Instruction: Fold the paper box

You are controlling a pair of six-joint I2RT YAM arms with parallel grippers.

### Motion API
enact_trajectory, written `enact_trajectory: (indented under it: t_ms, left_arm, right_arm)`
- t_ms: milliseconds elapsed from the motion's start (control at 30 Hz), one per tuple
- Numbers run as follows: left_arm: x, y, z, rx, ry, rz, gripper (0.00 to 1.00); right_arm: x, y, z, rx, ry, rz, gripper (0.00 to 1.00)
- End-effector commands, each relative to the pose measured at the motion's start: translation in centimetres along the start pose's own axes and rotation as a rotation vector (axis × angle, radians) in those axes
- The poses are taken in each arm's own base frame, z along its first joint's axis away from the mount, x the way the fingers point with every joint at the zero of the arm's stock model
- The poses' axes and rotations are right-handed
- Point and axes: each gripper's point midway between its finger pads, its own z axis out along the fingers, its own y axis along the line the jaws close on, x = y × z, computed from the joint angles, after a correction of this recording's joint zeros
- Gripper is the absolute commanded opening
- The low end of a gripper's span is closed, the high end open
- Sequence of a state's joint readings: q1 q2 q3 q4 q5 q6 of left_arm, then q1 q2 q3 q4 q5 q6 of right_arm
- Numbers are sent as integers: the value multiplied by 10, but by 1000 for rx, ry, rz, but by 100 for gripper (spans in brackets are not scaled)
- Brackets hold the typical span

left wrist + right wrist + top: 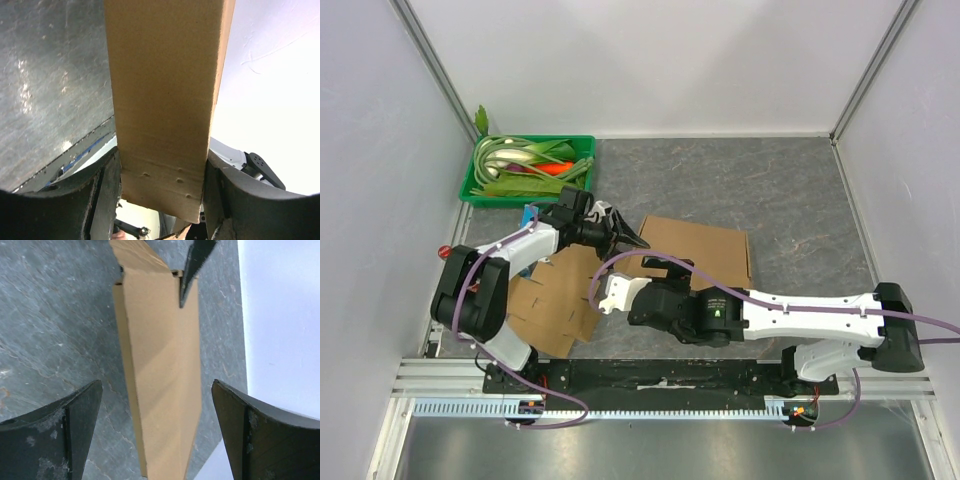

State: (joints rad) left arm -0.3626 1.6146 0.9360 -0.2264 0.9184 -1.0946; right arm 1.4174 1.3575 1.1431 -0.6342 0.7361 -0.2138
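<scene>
Left gripper (162, 172): pinching the paper box (704, 250). In the left wrist view a raised cardboard panel fills the whole gap between the two fingers (102, 200), and its edges meet the pads on both sides. The jaws stand moderately wide, set by the width of the panel they clasp.

Right gripper (156, 390): spread wide and holding nothing. In the right wrist view a folded strip of the cardboard runs lengthwise between the two fingers (75, 425), with bare table (45, 315) showing on either side of it. No contact between the pads and the strip is visible. One dark fingertip of the left gripper sits at the far end of that strip.

Location of the box: on the grey table, in front of the arm bases. One flat panel lies right of centre. A second part with cut flaps lies lower left, beside the left arm. The raised part stands between them, at the left gripper.

Other items: a green basket (470, 186) of vegetables (520, 160) at the far left, well apart from the box.
</scene>
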Motion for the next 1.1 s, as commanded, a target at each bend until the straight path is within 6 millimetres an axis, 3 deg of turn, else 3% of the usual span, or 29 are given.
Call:
enact_trajectory:
  t_ms: [0, 233, 400, 500, 700, 867, 1067]
  left_arm:
    - [24, -21, -20, 37, 69, -27, 51]
    - [31, -20, -26, 56, 91, -61, 51]
    - [36, -21, -29, 64, 99, -54, 51]
    - [37, -17, -28, 61, 106, -63, 51]
    - [39, -21, -31, 73, 107, -49, 53]
    - [38, -28, -35, 91, 95, 18, 68]
    - [5, -42, -67, 68, -141, 341, 79]
  right_arm:
    - [-1, -18, -5, 71, -9, -23, 98]
    - [7, 13, 16, -22, 1, -35, 98]
    - [38, -16, 35, 104, 91, -34, 98]
    - [43, -27, 37, 156, 115, -48, 97]
    - [39, -28, 42, 172, 109, -82, 85]
    - [34, -41, 33, 201, 85, -46, 73]
    - [36, -49, 22, 73, 46, 70, 70]
